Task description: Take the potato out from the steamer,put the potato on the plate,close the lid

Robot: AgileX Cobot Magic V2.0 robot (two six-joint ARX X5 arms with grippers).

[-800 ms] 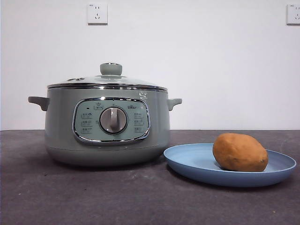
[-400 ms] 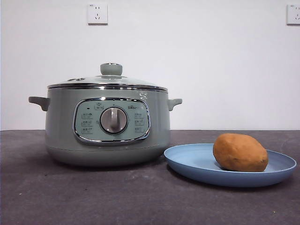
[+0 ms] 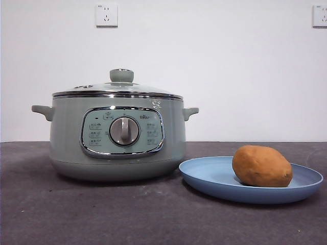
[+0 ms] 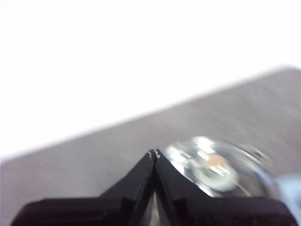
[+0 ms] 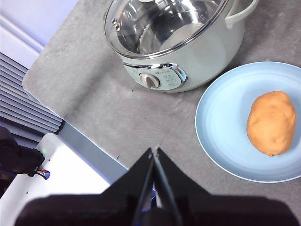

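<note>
The sage-green steamer [image 3: 117,135] stands at the left of the front view with the glass lid [image 3: 120,88] closed on it. The potato [image 3: 262,166] lies on the light-blue plate [image 3: 214,176] to its right. In the right wrist view the steamer [image 5: 188,47], lid [image 5: 164,23], plate [image 5: 221,122] and potato [image 5: 272,123] lie well below my right gripper [image 5: 155,150], which is shut and empty. My left gripper [image 4: 154,153] is shut and empty, high above the blurred lid [image 4: 211,165]. Neither gripper shows in the front view.
A white wall with two sockets [image 3: 106,14] stands behind the table. In the right wrist view the table's edge [image 5: 61,113] and a white base [image 5: 56,179] lie on the near side of the steamer.
</note>
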